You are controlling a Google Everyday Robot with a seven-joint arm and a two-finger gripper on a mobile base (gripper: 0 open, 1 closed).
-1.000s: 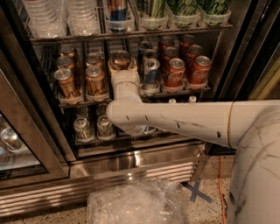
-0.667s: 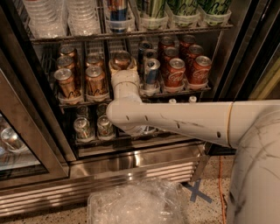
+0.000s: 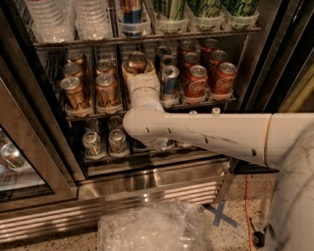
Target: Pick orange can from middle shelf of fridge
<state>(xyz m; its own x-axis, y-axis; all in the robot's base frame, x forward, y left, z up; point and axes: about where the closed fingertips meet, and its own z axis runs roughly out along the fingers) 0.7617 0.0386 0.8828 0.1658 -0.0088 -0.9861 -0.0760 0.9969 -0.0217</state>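
Observation:
The fridge point(image 3: 147, 188) stands with its door open. Its middle shelf point(image 3: 93, 114) holds several orange cans in lanes at the left point(image 3: 106, 89) point(image 3: 73, 91). My gripper point(image 3: 139, 73) reaches into the centre lane, right at an orange can point(image 3: 137, 62) that stands there. The white wrist point(image 3: 143, 92) hides the lower part of that can. My arm point(image 3: 206, 131) crosses in front of the lower rack from the right.
A blue-and-silver can point(image 3: 170, 78) and red cola cans point(image 3: 196, 79) stand just right of the gripper. Clear bottles point(image 3: 49, 19) and green cans point(image 3: 206, 10) fill the top shelf. Small silver cans point(image 3: 117, 140) sit below. The open glass door point(image 3: 29, 162) is at right and a plastic bag point(image 3: 152, 228) lies on the floor.

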